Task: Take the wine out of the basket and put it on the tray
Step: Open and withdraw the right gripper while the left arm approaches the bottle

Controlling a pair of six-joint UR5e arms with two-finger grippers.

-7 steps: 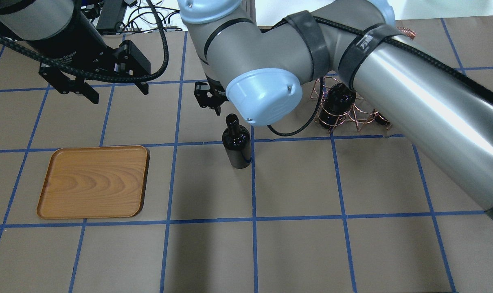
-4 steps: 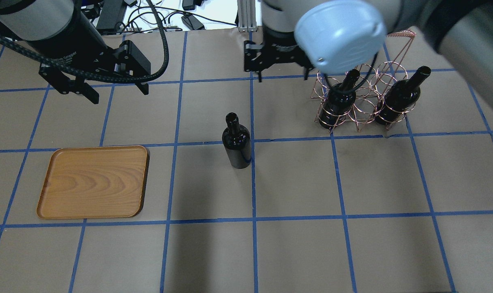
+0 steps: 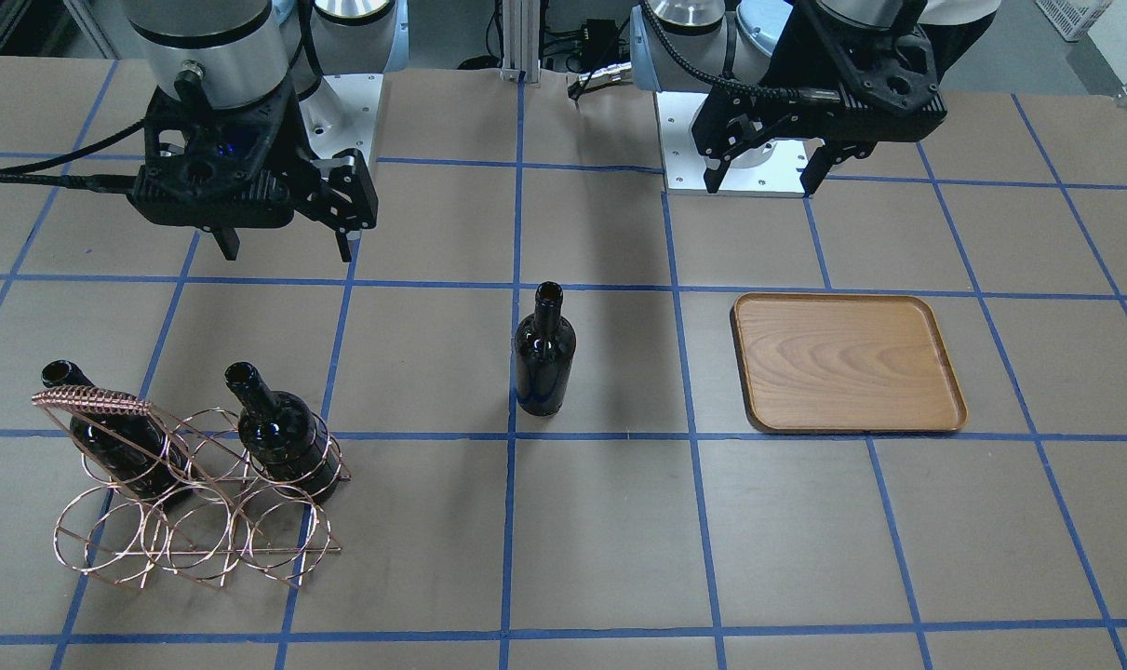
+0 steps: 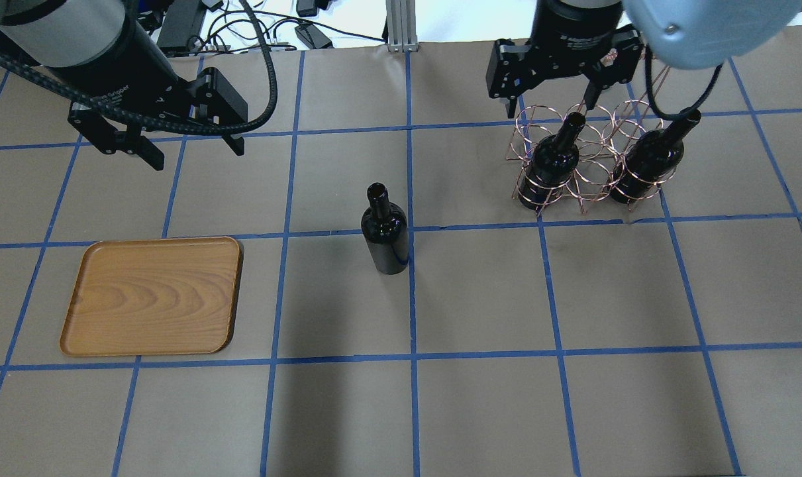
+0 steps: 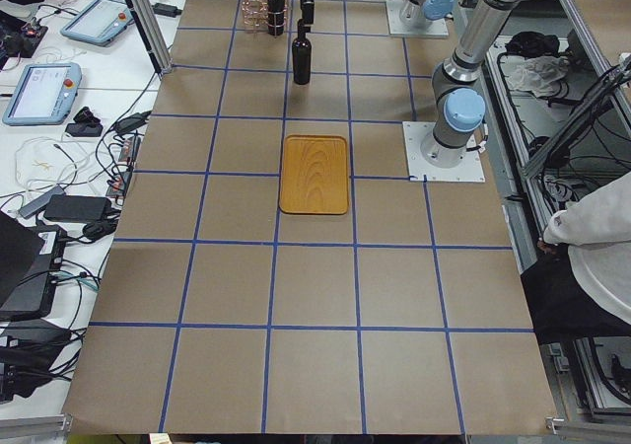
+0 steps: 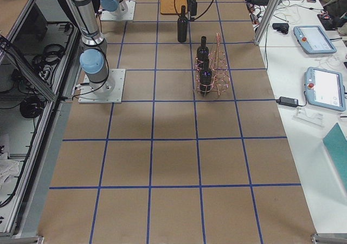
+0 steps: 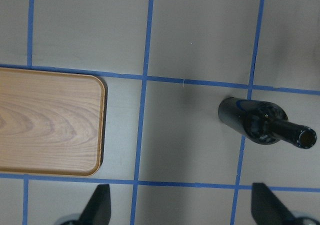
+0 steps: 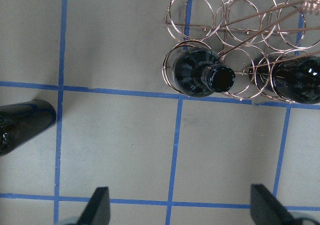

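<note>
three bottles in all: one bottle [image 4: 385,232] alone on the desk [image 4: 480,298], a second bottle [image 4: 551,162] and a third bottle [image 4: 647,162] in the basket [image 4: 593,179]. one basket, one tray [image 4: 152,296], one desk. two grippers, the left gripper [image 4: 195,154] and the right gripper [image 3: 288,251].

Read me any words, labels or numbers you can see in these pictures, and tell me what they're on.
"Gripper": white print on the black body of the left gripper, overhead view; the letters before it are unclear.
White print on the right gripper: too blurred to read.
No text shows on the wine bottles, the tray or the basket.
</note>
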